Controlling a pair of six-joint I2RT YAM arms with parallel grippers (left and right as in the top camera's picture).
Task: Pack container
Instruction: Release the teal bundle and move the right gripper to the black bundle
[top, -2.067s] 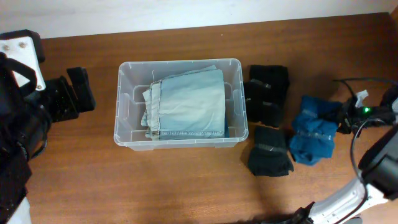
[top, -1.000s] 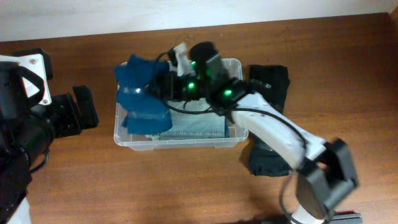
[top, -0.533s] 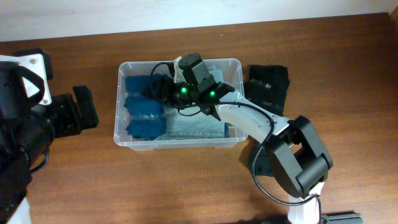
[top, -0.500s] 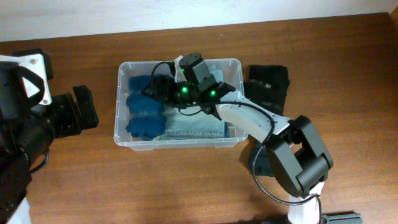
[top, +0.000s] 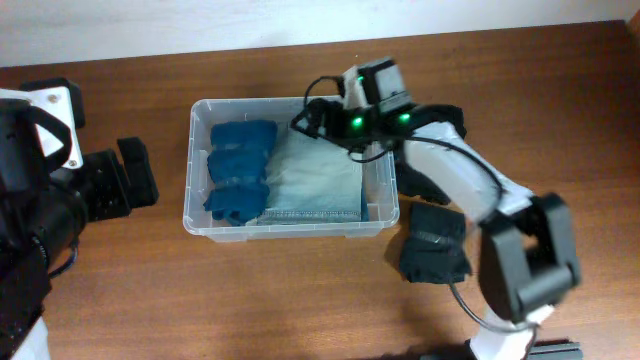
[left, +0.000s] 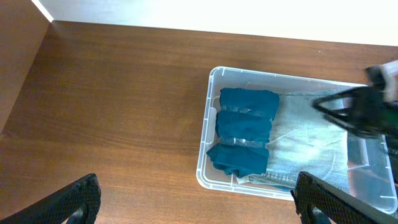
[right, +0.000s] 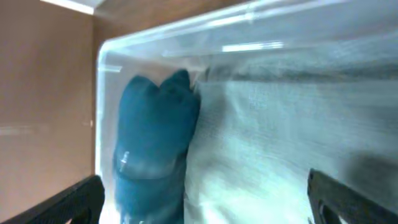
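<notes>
1. Overhead.
   - The container (top: 290, 231) is logged at mid-tabletop (top: 120, 290), with its long axis running left–right.
   - A blue garment (top: 237, 170) fills its left end, and a pale denim fold (top: 318, 178) takes up the rest.
   - The right hand (top: 308, 115) is seen over the far rim, with its fingers pointing left. It is blurred here, so its spread cannot be read from this view.
   - The left hand (top: 133, 172) is parked off the container's left end, apart from it.
   - One black bundle (top: 435, 255) lies on the tabletop near the front right corner. A second black bundle (top: 445, 130), partly hidden by the right arm, lies just beside the right end.

2. Left wrist.
   - The left hand (left: 199, 210) is spread wide, with nothing between its fingers.
   - The container (left: 209, 124) lies ahead of it and apart, with the blue garment (left: 244, 134) on the nearer side.

3. Right wrist.
   - The right hand (right: 211, 199) is spread and empty, with one finger at each lower corner.
   - The container's wall (right: 186, 28), the blue garment (right: 152, 137) and the denim fold (right: 273, 137) lie directly ahead, close in.

4. Judgement.
   - The black bundles are taken as the remaining load.
   - They lie off the container's right end, so the right arm is the nearer one.
   - From there the container lies to the hand's left, and the carry would run along its long axis.
</notes>
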